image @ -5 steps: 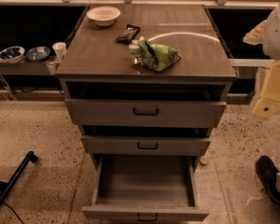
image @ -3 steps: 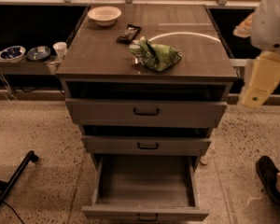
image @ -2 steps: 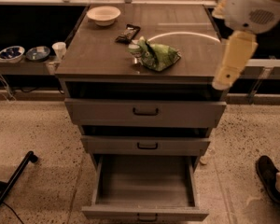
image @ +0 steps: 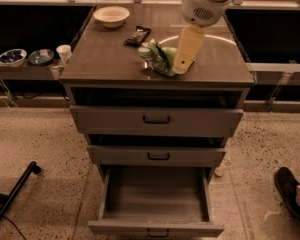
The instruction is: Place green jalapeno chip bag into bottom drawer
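Observation:
The green jalapeno chip bag (image: 157,59) lies crumpled on the cabinet top (image: 105,59), right of centre near the front edge. My gripper (image: 183,64) reaches down from the white arm (image: 207,4) at the top and hovers above the bag's right side, covering part of it. The bottom drawer (image: 155,228) is pulled wide open below, and its grey inside holds nothing that I can see.
A white bowl (image: 111,15) and a dark snack packet (image: 138,35) lie at the back of the cabinet top. The top drawer (image: 156,120) and middle drawer (image: 157,155) stand slightly out. Bowls (image: 12,56) and a cup (image: 64,52) sit left. A shoe (image: 290,191) is at the right.
The arm has swung in from the right edge, leftward over the cabinet top, to above the green bag. The bag and drawers have not moved.

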Controlling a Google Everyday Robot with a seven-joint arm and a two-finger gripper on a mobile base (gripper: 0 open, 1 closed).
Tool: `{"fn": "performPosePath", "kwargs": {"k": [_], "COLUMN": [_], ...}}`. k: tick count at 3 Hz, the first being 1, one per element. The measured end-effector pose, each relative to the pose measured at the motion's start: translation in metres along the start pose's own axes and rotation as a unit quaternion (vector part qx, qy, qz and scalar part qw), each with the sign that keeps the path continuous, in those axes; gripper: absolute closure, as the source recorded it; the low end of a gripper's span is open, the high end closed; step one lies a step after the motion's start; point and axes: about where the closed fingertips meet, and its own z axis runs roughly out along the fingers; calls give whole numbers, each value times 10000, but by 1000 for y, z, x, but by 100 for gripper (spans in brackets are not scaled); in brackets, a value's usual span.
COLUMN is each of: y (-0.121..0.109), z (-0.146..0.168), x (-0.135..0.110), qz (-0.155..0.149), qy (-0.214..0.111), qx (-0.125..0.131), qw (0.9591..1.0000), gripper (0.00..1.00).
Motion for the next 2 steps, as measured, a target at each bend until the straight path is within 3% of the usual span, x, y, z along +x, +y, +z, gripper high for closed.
{"fn": "performPosePath", "kwargs": {"k": [1, 2], "y": [-10, -19], "z": [64, 98], "x": [2, 13], "qz": [703, 1248], "qy": [-51, -181], "qx": [-98, -135], "qw": [9975, 9919], "gripper": [0, 0]}}
